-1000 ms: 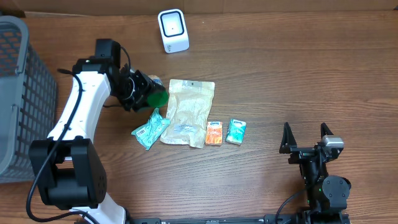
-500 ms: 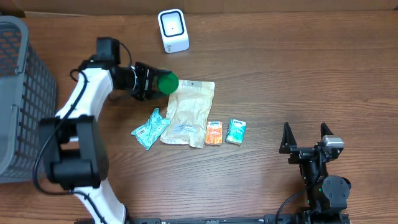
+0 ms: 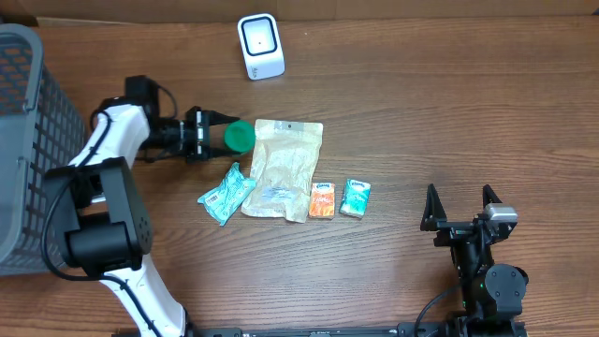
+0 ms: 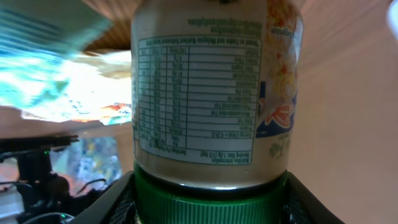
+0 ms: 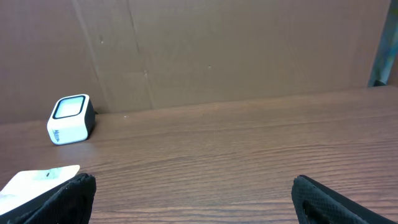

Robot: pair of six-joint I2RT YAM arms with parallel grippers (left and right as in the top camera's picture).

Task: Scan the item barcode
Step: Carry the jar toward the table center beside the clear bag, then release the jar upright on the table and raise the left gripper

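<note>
grey basket [image 3: 28, 140] sits at the desk's [image 3: 421, 112] left edge. the left jaws clamp the jar [image 4: 214, 93] sideways at its green lid; the right jaws gape wide.

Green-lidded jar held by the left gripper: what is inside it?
Not visible. In the left wrist view a printed label with a nutrition table wraps the pale green-lidded jar, and the green lid is on, gripped by the left gripper. The contents are covered.

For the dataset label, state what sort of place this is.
Probably a mock checkout bench: a white barcode scanner on a wooden table, a grey basket, and a green-lidded jar in the left gripper.
</note>
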